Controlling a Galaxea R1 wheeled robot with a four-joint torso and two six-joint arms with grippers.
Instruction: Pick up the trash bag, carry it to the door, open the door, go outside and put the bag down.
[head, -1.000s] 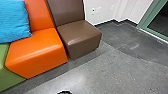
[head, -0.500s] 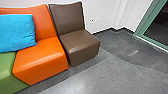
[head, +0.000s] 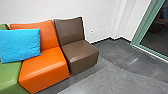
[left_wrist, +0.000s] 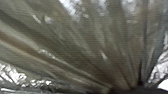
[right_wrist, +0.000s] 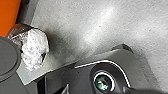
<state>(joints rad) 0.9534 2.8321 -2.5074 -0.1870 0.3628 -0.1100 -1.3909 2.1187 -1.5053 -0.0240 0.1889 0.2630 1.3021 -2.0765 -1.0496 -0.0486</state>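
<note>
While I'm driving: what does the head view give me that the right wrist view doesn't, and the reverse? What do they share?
Head view: the blue cushion, brown seat, green seat, white wall and green-framed glass.

Right wrist view: what looks like part of the trash bag, pale, shiny and crumpled.

Both: the grey floor and orange upholstery, just a corner of it from the wrist.

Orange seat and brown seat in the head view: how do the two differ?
The orange seat stands between the green seat and the brown seat; the brown seat is the end one in view. A blue pillow hides part of the orange seat's back, while the brown seat's back shows whole. Both have a smooth, block-like base and an upright back.
</note>
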